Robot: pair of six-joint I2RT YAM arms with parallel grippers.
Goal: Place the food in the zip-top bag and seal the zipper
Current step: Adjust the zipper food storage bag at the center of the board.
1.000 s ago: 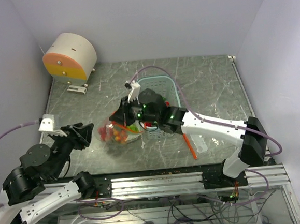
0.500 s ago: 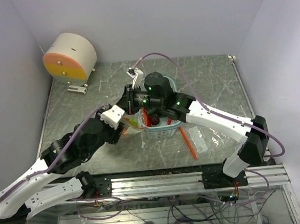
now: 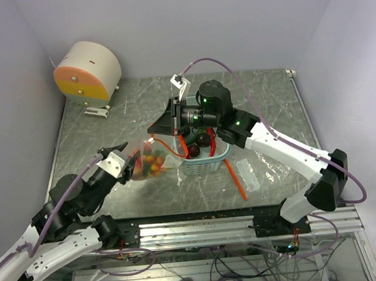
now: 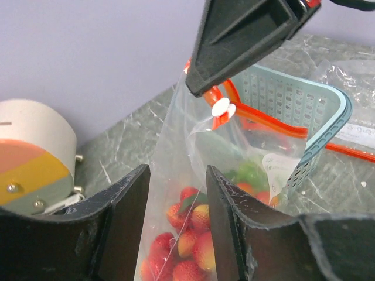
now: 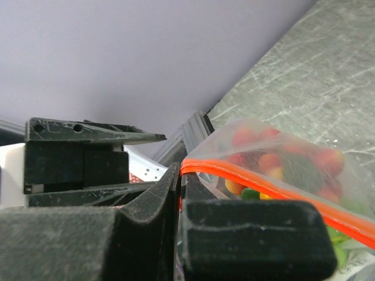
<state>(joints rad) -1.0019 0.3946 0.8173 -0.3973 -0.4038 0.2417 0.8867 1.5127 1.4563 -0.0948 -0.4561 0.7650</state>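
Observation:
The zip-top bag point(image 3: 152, 164) hangs beside the basket, its bottom full of red, orange, yellow and green food point(image 4: 193, 231). My right gripper point(image 3: 156, 127) is shut on the orange-red zipper point(image 5: 246, 178) at one end of the mouth and holds it up. In the right wrist view the bag point(image 5: 287, 161) droops away from that gripper point(image 5: 180, 172). My left gripper point(image 3: 129, 159) is at the bag's left side. In its wrist view the left gripper point(image 4: 176, 175) stands open, with the clear film and food between the fingers point(image 4: 126, 205). The right gripper point(image 4: 246, 41) shows above.
A light-blue mesh basket point(image 3: 210, 157) with dark fruit point(image 3: 203, 140) stands right of the bag. Another clear bag point(image 3: 248, 173) with an orange strip point(image 3: 235, 179) lies on the table beyond it. A beige and orange cylinder point(image 3: 86, 71) sits back left.
My left arm swung in from the left to the bag, then drew back a little, its jaws narrowing. My right gripper lifted the bag's mouth up and toward the back.

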